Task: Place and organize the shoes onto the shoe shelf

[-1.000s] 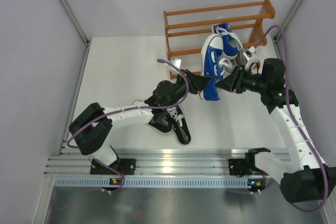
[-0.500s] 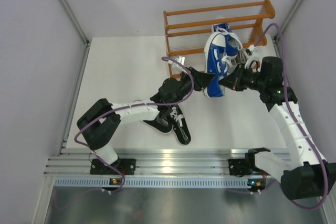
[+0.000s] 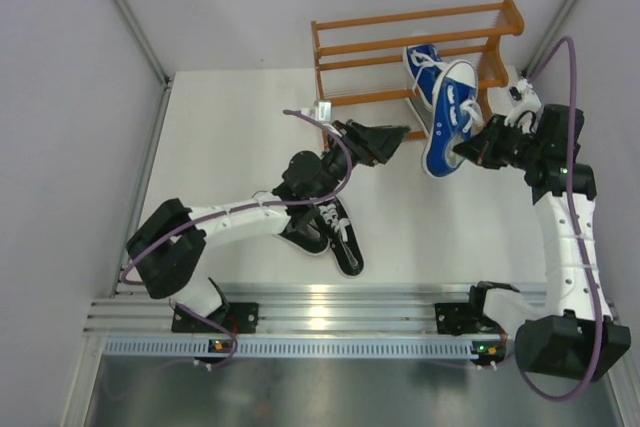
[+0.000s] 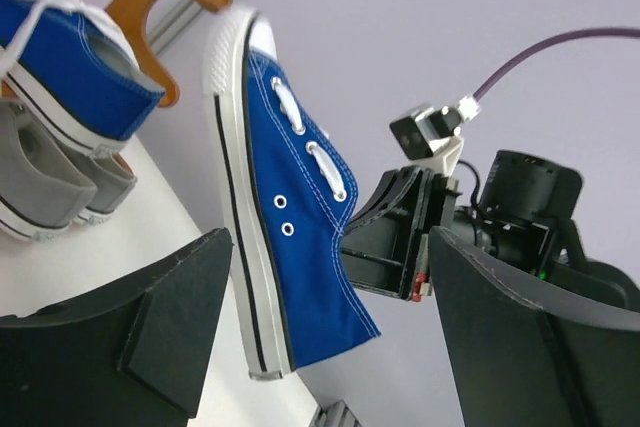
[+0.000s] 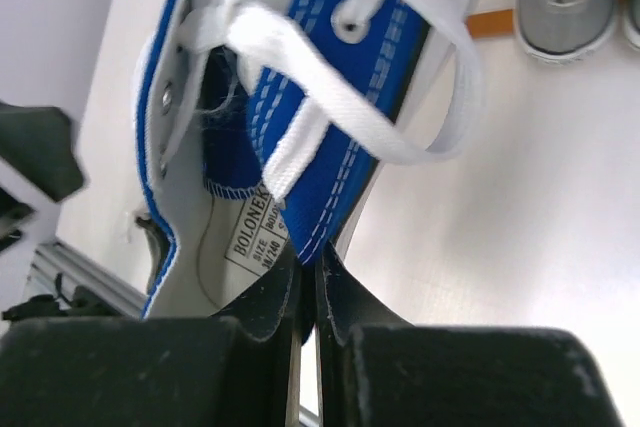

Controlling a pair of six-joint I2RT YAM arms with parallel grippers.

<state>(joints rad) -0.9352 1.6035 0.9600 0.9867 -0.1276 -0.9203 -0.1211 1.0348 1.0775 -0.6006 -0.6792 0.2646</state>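
Right pincer (image 3: 466,151) shut on the blue shoe (image 3: 450,119) by its collar, dangling it toe-up at two o'clock over the table (image 3: 230,127), likely for slotting into the shoe shelf (image 3: 420,19); left pincer (image 3: 395,144) gapes wide, empty, at its nine o'clock.

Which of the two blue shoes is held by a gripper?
The near blue shoe, in front of the shelf, pinched at its opening by the right gripper; the other blue shoe lies on the shelf.
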